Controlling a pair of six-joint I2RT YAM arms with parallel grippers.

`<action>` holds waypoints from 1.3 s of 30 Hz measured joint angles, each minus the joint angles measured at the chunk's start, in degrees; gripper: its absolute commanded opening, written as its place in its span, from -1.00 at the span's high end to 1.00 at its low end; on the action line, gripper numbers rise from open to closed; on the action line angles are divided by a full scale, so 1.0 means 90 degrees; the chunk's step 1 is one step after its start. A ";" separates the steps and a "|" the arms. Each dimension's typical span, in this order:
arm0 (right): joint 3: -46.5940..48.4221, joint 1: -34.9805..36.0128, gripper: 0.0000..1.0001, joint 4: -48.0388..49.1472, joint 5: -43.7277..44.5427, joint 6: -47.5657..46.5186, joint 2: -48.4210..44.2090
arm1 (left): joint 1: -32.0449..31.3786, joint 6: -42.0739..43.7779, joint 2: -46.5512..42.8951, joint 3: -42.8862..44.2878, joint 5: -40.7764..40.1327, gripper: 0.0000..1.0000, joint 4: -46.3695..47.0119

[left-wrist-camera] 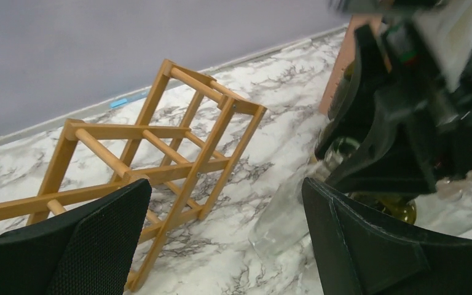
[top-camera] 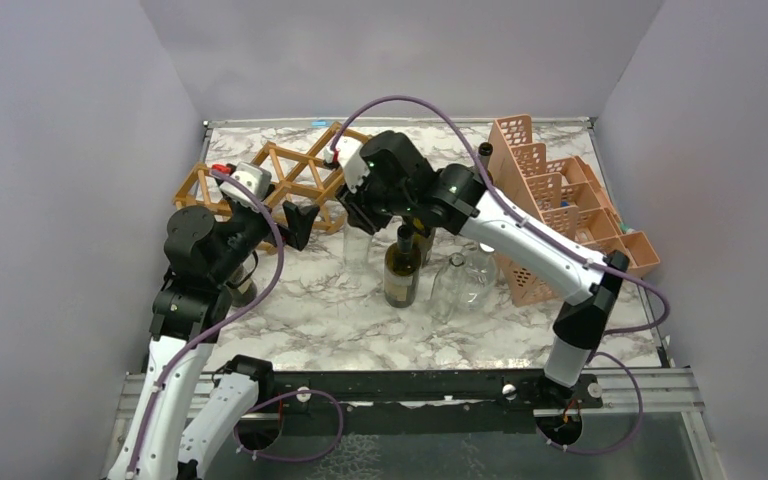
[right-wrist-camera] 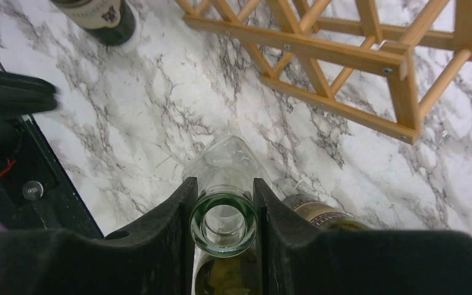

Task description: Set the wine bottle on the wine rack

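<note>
Upright near the wine rack (right-wrist-camera: 344,52), the wine bottle (right-wrist-camera: 223,224) is clamped at its neck by the right gripper (right-wrist-camera: 224,200). The glass is likely heavy, slick and breakable. The left gripper (left-wrist-camera: 224,203) gapes empty.

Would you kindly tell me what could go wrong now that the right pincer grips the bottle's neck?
The right pincer grips the wine bottle only at its smooth neck near the lip, so it may slip or swing when lifted. A dark green bottle stands close beside it and could be toppled. The open left pincer hangs close to the right arm, near the wine rack, so the arms might clash.
</note>
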 measured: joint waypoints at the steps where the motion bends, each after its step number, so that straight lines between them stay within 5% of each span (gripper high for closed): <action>1: -0.0036 0.0000 0.98 0.0066 0.0000 0.0007 -0.0112 | 0.0000 0.0029 -0.0022 -0.0102 0.0126 -0.99 0.0051; 15: 0.0053 0.0000 0.98 0.0979 -0.0063 0.0204 -0.0889 | 0.0022 0.0437 -0.0100 -0.1579 0.2582 -0.99 0.1423; 30: 0.0197 0.0002 0.98 0.0804 -0.1156 0.0036 -0.0889 | 0.0022 0.0962 0.0126 -0.1741 0.2999 -0.96 0.1933; 39: 0.0245 0.0005 0.98 0.0522 -0.1654 -0.0284 -0.0942 | 0.0022 0.1117 0.0270 -0.1787 0.3470 -0.71 0.1957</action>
